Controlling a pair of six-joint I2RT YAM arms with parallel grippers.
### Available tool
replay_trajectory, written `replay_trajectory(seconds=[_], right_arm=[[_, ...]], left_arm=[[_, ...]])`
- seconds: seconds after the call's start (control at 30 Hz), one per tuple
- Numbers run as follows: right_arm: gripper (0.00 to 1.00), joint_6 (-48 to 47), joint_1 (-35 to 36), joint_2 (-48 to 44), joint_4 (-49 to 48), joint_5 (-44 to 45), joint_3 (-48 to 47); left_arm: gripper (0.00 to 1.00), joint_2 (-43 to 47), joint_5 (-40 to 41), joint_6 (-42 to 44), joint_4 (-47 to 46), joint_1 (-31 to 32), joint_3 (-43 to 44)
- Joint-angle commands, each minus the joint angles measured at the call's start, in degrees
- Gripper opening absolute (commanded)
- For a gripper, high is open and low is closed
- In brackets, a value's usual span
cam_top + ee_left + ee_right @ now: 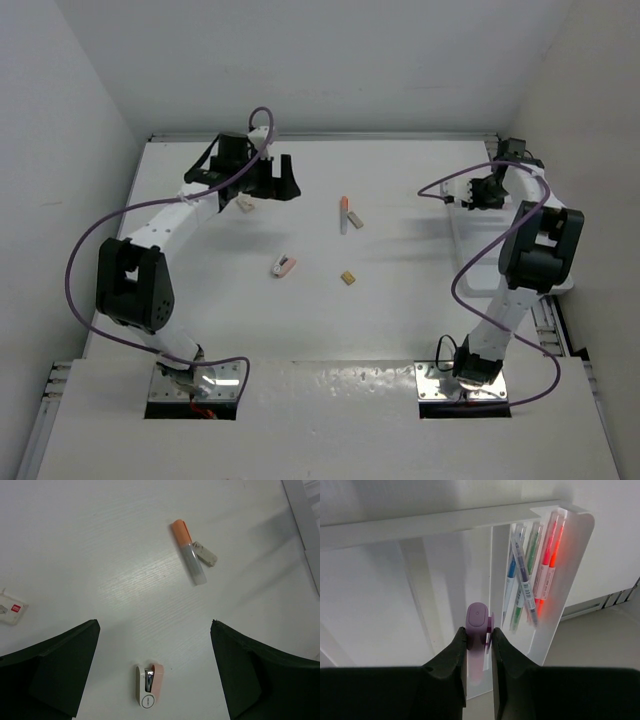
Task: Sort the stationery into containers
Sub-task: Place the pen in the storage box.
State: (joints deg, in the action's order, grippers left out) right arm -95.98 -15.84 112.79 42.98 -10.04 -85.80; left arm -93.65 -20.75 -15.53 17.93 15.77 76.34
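Note:
My right gripper (479,639) is shut on a purple pen-like item (477,620) and holds it over the white divided tray (440,525), above the compartment next to the one with pens. Several pens (530,575), blue, green and orange-red, lie in the tray's far-right compartment. In the top view this gripper (470,192) is over the tray (462,240) at the right. My left gripper (154,625) is open and empty above the table, over a pink-and-white stapler-like item (149,685). An orange-capped pen (189,559) and a grey-white block (205,553) lie touching each other further on.
A white eraser with a red label (11,609) lies to the left, below the left gripper (270,180) in the top view. A small tan block (348,277) sits mid-table beside the pink item (283,266). White walls enclose the table on three sides.

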Motion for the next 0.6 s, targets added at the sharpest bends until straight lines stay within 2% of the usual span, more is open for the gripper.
replay_trajectory(seconds=[0.0, 0.17, 0.37, 0.47, 0.53, 0.57], right_arm=[[0.09, -0.3, 0.7, 0.0, -1.2, 3.2, -1.0], [0.3, 2.3, 1.4, 1.1, 0.3, 6.6, -1.5], [0.46, 7.5, 1.6, -0.1, 1.2, 6.4, -2.2], [0.48, 10.8, 1.9, -1.8, 1.9, 3.1, -3.4], [0.48, 19.4, 2.4, -5.1, 0.8, -2.0, -3.7], [0.48, 26.7, 2.8, -6.5, 0.2, -4.2, -3.8]], left_arm=[[1.0, 0.2, 1.5, 1.3, -1.7, 1.2, 2.6], [1.0, -2.1, 8.1, 3.8, -1.6, 5.6, 5.0], [1.0, -9.5, 19.9, -2.2, 0.6, 11.7, 11.2], [1.0, -13.9, 26.1, -5.4, 1.8, 14.4, 14.5], [0.98, -16.0, 28.3, -7.1, 1.8, 15.6, 16.7], [0.94, -18.2, 28.7, -8.6, 2.0, 16.0, 17.5]])
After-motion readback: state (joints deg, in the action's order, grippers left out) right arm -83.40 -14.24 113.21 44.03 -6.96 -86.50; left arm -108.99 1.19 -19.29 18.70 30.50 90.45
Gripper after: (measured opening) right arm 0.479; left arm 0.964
